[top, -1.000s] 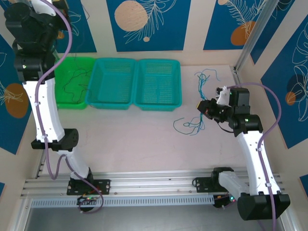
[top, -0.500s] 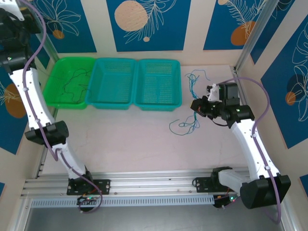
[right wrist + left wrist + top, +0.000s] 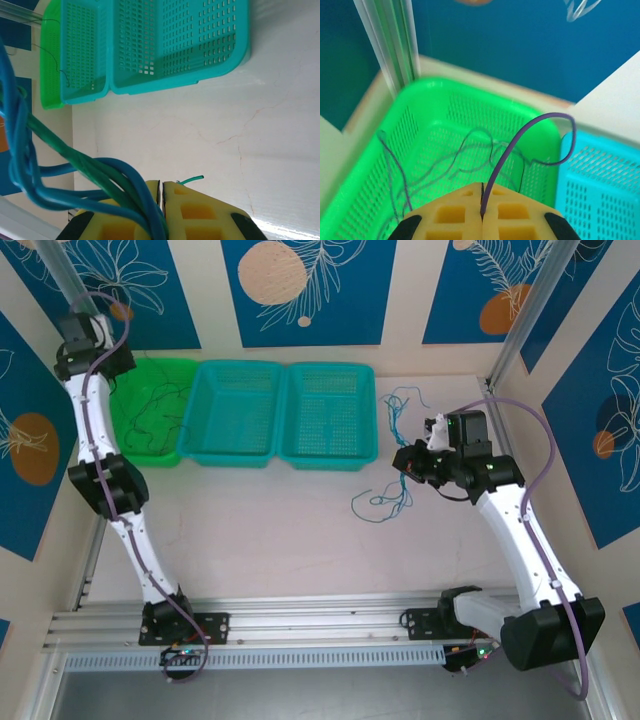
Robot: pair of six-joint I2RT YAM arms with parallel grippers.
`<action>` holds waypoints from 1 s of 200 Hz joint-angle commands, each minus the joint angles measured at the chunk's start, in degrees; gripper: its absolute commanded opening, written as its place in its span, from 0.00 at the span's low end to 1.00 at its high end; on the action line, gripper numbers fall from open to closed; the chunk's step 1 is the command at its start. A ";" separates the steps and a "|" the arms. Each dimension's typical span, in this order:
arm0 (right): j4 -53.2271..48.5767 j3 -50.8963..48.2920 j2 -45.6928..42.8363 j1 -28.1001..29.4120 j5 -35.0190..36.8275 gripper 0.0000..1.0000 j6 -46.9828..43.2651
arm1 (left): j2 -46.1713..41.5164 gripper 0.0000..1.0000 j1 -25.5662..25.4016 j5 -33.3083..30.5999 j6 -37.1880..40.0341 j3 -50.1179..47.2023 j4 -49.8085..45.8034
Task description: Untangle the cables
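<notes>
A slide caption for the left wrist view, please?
Left gripper shut on a purple wire above the green basket of loose wires.

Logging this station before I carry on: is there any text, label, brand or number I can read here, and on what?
None: nothing in these views can be read as text.
Wall panels: leaf and circle patterns, no lettering.
Green basket and teal baskets: plain mesh, no labels.
Robot arms and cables: no legible markings or tags.

Left hand [image 3: 482,195], extended far, pinched closed — right hand [image 3: 161,189] pinched closed too.
</notes>
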 commanded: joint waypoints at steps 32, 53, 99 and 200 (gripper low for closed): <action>-1.99 0.24 -3.00 0.18 0.72 0.00 0.18 | 3.93 0.71 0.29 2.98 -1.01 2.08 -8.22; -2.35 0.29 -3.80 0.23 1.11 0.00 0.32 | 0.51 1.00 0.26 6.18 -2.04 2.09 -7.33; -1.56 -0.31 -4.85 0.21 0.85 0.00 0.46 | -9.24 1.00 -0.05 15.56 -5.03 2.32 -8.48; 0.85 -1.65 -2.53 4.63 -6.35 0.00 -8.46 | -51.23 1.00 -30.10 31.36 -12.28 -52.22 26.13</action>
